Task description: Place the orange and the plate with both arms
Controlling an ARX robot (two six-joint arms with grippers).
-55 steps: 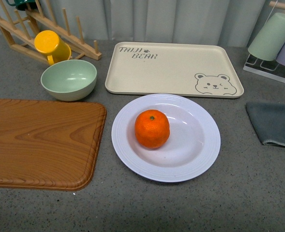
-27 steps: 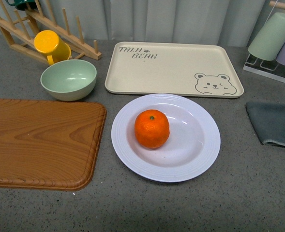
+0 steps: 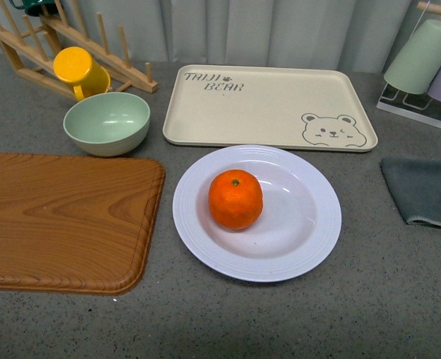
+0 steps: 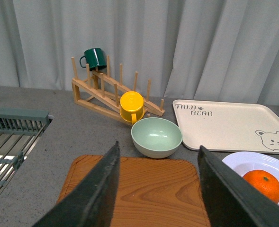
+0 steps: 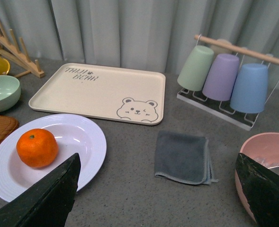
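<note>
The orange (image 3: 236,199) sits in the pale lavender-white plate (image 3: 310,239) at the middle of the grey counter. Both also show in the right wrist view, the orange (image 5: 37,147) on the plate (image 5: 82,137), and in the left wrist view, the orange (image 4: 262,184) on the plate (image 4: 241,162). No arm shows in the front view. My left gripper (image 4: 158,189) is open and empty above the wooden board (image 4: 148,189). My right gripper (image 5: 158,189) is open and empty, held over the counter near the grey cloth (image 5: 182,156).
A wooden board (image 3: 63,221) lies left of the plate. A mint-green bowl (image 3: 106,122), a yellow cup (image 3: 78,69) on a wooden rack and a beige bear tray (image 3: 269,105) stand behind. A grey cloth (image 3: 424,191) lies right. A pink bowl (image 5: 267,161) and cup rack (image 5: 224,78) stand further right.
</note>
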